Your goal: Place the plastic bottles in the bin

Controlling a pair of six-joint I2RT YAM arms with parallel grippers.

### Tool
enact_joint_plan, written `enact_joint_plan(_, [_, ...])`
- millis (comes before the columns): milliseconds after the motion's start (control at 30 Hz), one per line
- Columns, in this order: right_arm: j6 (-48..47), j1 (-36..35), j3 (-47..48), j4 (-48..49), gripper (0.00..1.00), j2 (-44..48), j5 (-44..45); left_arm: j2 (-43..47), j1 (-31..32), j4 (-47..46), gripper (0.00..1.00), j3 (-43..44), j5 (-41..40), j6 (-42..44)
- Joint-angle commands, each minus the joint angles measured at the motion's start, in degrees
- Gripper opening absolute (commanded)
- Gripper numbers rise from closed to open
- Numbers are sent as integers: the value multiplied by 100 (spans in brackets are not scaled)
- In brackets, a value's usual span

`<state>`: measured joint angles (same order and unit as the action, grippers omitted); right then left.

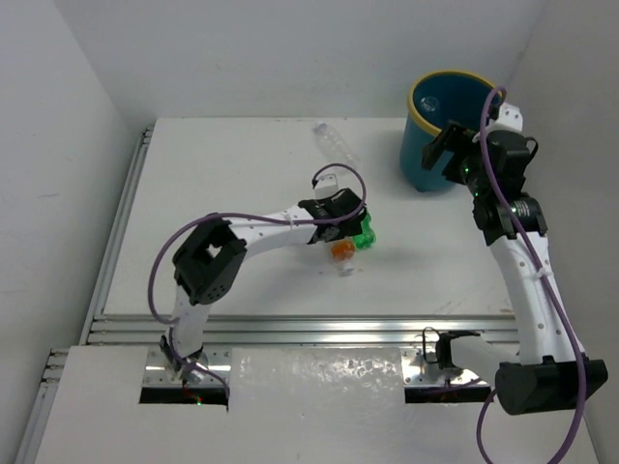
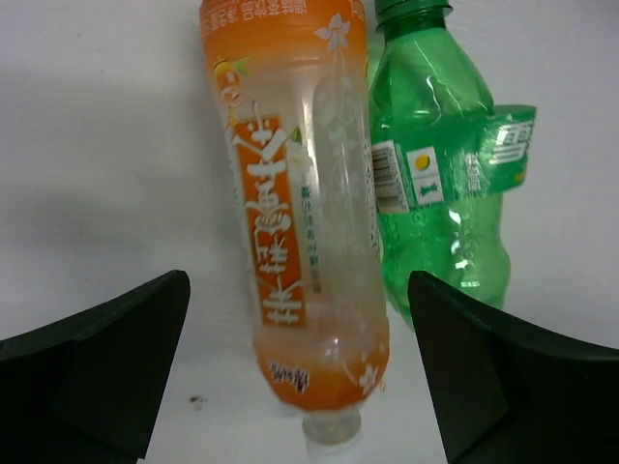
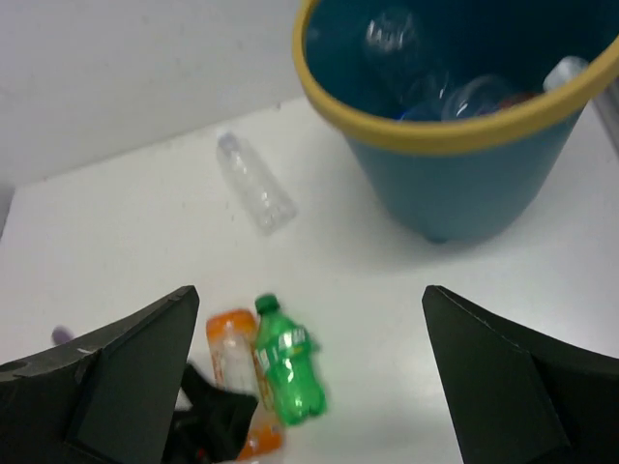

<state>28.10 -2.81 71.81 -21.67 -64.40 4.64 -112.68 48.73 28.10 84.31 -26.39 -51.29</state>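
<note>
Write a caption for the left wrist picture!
Open left gripper frames an orange bottle, with a green bottle beside it.

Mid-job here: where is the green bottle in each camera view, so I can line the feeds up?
Top external: the green bottle lies near the middle of the table, left of the bin.
Left wrist: the green bottle fills the upper right of centre.
Right wrist: the green bottle lies at the bottom, left of centre.
Shared landmark: the orange bottle lies alongside it, on its left in every view.
</note>
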Motion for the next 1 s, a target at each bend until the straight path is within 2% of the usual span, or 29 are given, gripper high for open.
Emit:
enact_joint_plan(0, [170,-53,-431,58,99,111,-447,-411,102,581,93,726,-480,-250])
enact_joint_plan(100, [178,-79,-528,-30,99,270,-745,-623,110,978,87,771,-709,-487])
enact_joint_plan(167, [205,-88,-624,5,99,402,-842,-536,110,891,77,438,-762,-470])
enact_joint_plan(333, [275,-167,-861,75,99,543,-1123,-316,93,627,70,-265,-745,-409])
enact_joint_plan(367, [284,-185,-914,128,99,560,-1158,-272,93,601,62,-466,-753,-400])
enact_joint_plan(433, [319,-272,-1063,198,99,552,-1404,34,93,539,40,-748,-779,-373])
enact_joint_plan(467, [328,-299,-1116,355,99,508,-1553,236,102,435,25,-1150,-788,-373])
enact_joint_plan(533, [354,-343,-1274,671,99,420,-2228,1009,119,92,14,-1887,-815,-251])
enact_joint_plan(567, [398,-343,-1284,708,99,263,-2457,1351,137,-127,12,-2145,-806,-137])
enact_joint_plan(600, [546,-361,-1284,752,99,166,-2668,2076,163,-808,11,-2469,-754,325])
enact_joint_plan(633, [670,-404,-1371,1057,99,86,-3227,2458,172,-1206,11,-3125,-475,573])
enact_joint_plan(667, [1045,-439,-1459,1303,99,-54,-3537,3253,172,-1706,10,-3462,-255,1133])
enact_joint_plan(700, [1266,-614,-1668,1610,99,-133,-3793,3644,172,-2773,10,-3822,26,1452])
enact_joint_plan(733, [1442,-746,-1723,2092,99,-204,-4083,3988,163,-3323,11,-4452,673,1716])
enact_joint_plan(800, [1716,-1236,-1732,2323,99,-431,-4060,4795,146,-4289,11,-4896,1239,2192])
enact_joint_plan(833, [1751,-1405,-1714,2447,99,-511,-3885,4974,137,-4469,11,-5150,1685,2298])
enact_joint_plan(967, [1936,-2056,-1626,2790,99,-863,-3725,5449,75,-4778,10,-5285,2252,2500])
